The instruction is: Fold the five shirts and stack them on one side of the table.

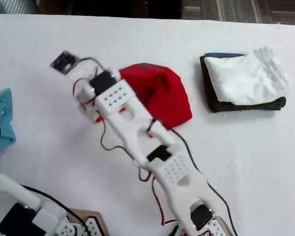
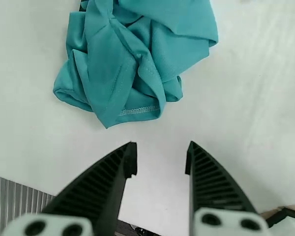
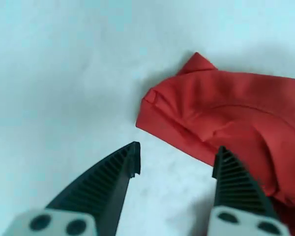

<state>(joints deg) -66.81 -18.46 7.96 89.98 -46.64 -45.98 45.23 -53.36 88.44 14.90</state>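
A crumpled red shirt (image 1: pixel 162 91) lies mid-table. My right arm (image 1: pixel 132 118) stretches across its near-left part. My right gripper (image 3: pixel 179 160) hangs open just above the table, over the red shirt's folded corner (image 3: pixel 157 110), with one finger over the cloth and one over bare table. A rumpled teal shirt (image 1: pixel 2 123) sits at the left edge of the table. My left gripper (image 2: pixel 160 162) is open and holds nothing, a short way from the teal shirt (image 2: pixel 137 59). A folded white shirt (image 1: pixel 246 76) lies on a folded dark shirt (image 1: pixel 236 105) at the right.
My left arm (image 1: pixel 24 196) rests at the near left corner, and its cables trail toward the teal shirt. Bare white table (image 1: pixel 246 162) spreads across the near right. The table's far edge (image 1: pixel 137 17) borders a dark floor.
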